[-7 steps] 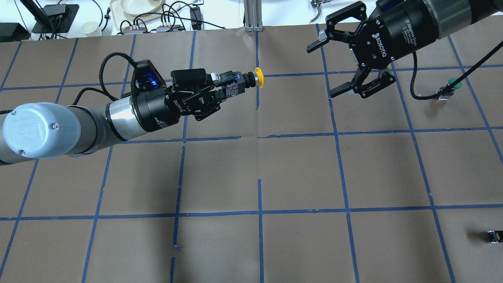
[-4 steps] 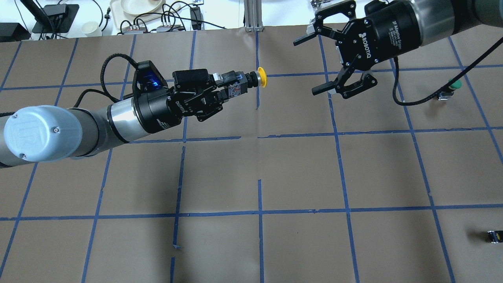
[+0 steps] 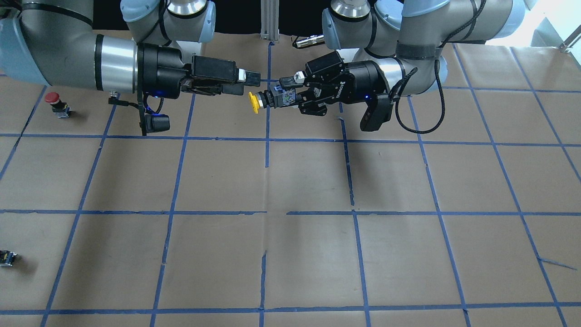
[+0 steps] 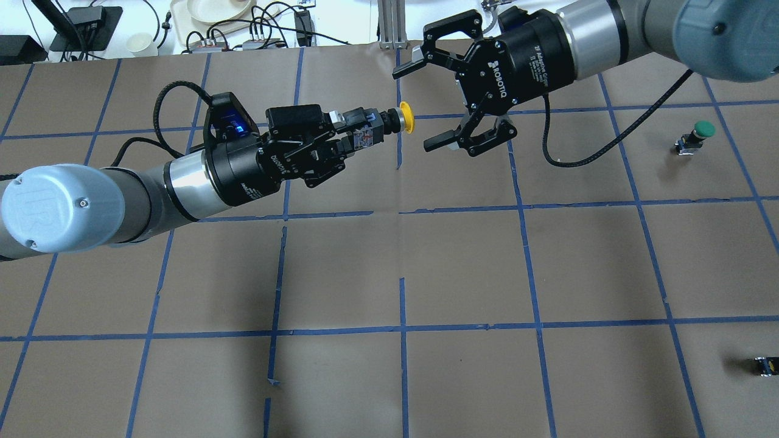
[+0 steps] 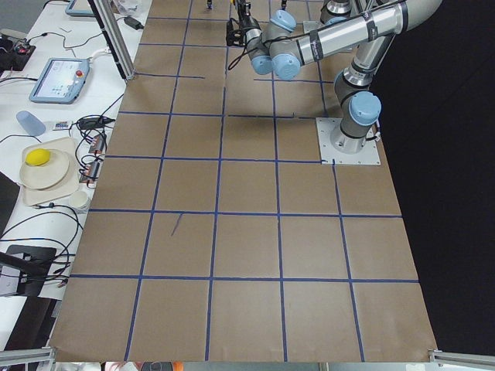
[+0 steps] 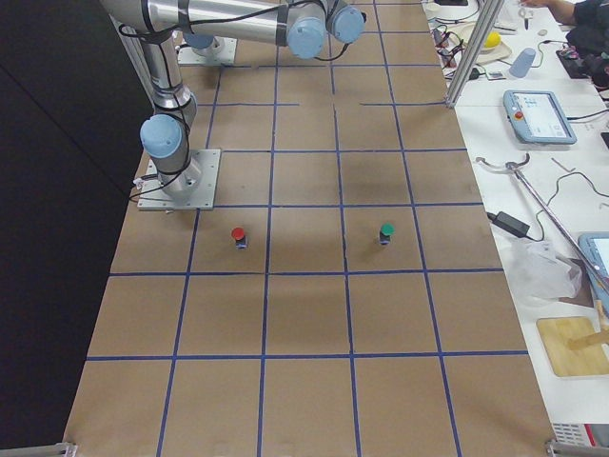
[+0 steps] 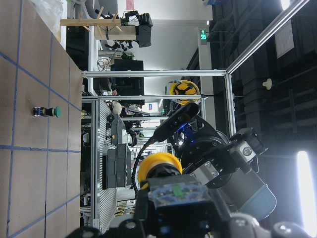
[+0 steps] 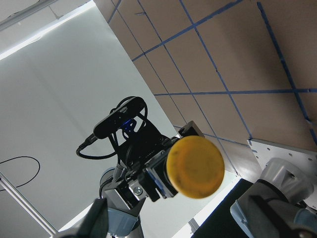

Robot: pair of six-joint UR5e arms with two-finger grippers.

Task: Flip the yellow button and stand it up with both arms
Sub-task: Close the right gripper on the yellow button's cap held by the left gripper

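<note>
My left gripper is shut on the black body of the yellow button and holds it level above the table, cap pointing toward the right arm. In the front view, the left gripper holds the button the same way. My right gripper is open, its fingertips standing on either side of the cap without touching it. In the right wrist view the yellow cap faces the camera between the open fingers. The left wrist view shows the cap from behind.
A green-capped button stands at the far right of the table. A red-capped button stands near the right arm's side. Its dark body shows at the right edge of the top view. Cables and dishes lie beyond the far edge.
My right gripper has moved left, staying open, from well right of the button to around its yellow cap. The left gripper has held the button nearly still.
</note>
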